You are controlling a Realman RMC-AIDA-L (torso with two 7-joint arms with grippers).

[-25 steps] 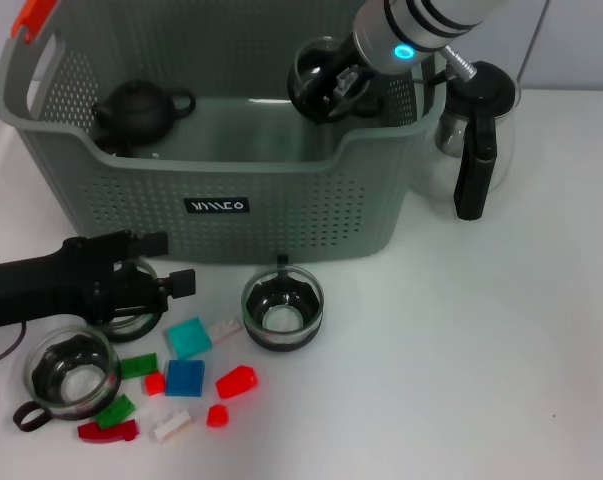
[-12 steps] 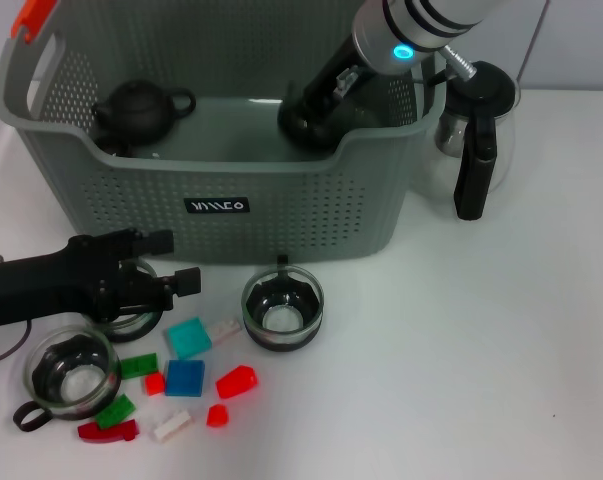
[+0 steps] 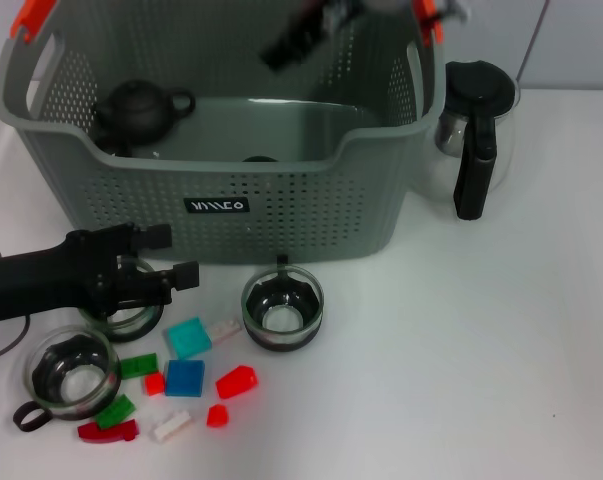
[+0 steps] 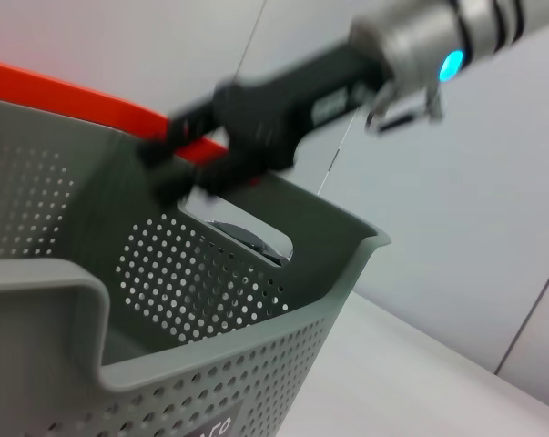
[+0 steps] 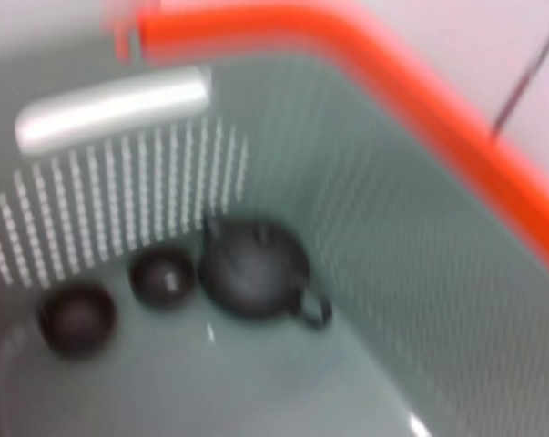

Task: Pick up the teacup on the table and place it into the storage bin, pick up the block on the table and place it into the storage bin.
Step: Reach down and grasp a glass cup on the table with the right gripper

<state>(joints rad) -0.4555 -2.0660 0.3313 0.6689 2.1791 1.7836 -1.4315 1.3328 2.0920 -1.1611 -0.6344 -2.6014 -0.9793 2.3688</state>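
Glass carafe [image 3: 473, 125] (black handle) beside bin [image 3: 221, 190]

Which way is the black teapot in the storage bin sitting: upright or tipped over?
Upright. The black teapot rests on the floor of the storage bin at its rear left, lid knob on top and handle out to the side.

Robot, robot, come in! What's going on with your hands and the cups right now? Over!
Right gripper above the storage bin, empty. Left gripper above a glass teacup at the bin's front. Two more teacups and blocks wait on the table.
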